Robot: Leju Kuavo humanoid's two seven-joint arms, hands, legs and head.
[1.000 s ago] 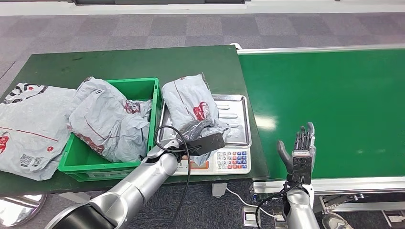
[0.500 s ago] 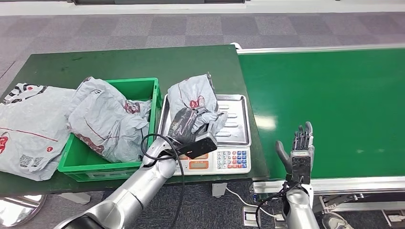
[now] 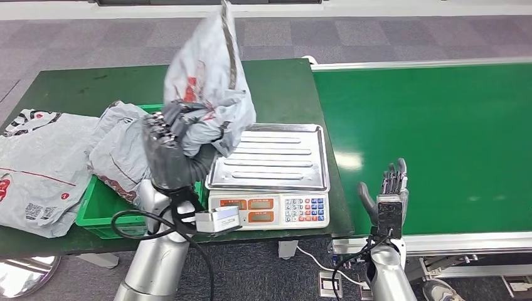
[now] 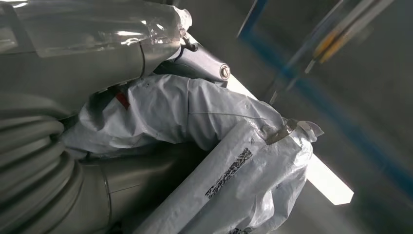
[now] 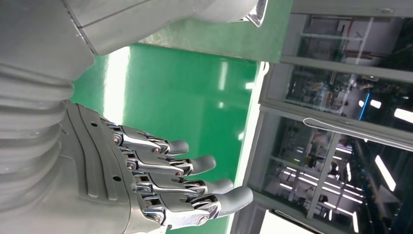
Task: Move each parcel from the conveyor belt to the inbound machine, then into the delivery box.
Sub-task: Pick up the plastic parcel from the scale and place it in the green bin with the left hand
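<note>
My left hand (image 3: 172,141) grips a grey plastic parcel (image 3: 210,75) with red print and holds it high in the air, above the gap between the green delivery box (image 3: 103,213) and the weighing scale (image 3: 271,172). In the left wrist view the crumpled grey parcel (image 4: 204,122) lies against my left hand (image 4: 58,161). The scale's steel tray (image 3: 276,157) is bare. My right hand (image 3: 388,194) points forward, tilted slightly up, with fingers apart over the near edge of the green conveyor belt (image 3: 439,138), holding nothing; its fingers (image 5: 185,170) spread over the belt (image 5: 185,97).
The green box holds a grey parcel (image 3: 125,157). Another large grey parcel (image 3: 37,169) lies on the dark green table (image 3: 188,81) left of the box. A black cable (image 3: 157,229) loops from my left forearm near the table's front edge.
My left hand has lifted the grey parcel off the scale tray, up and to the left. The tray now lies bare. The right hand has barely moved.
</note>
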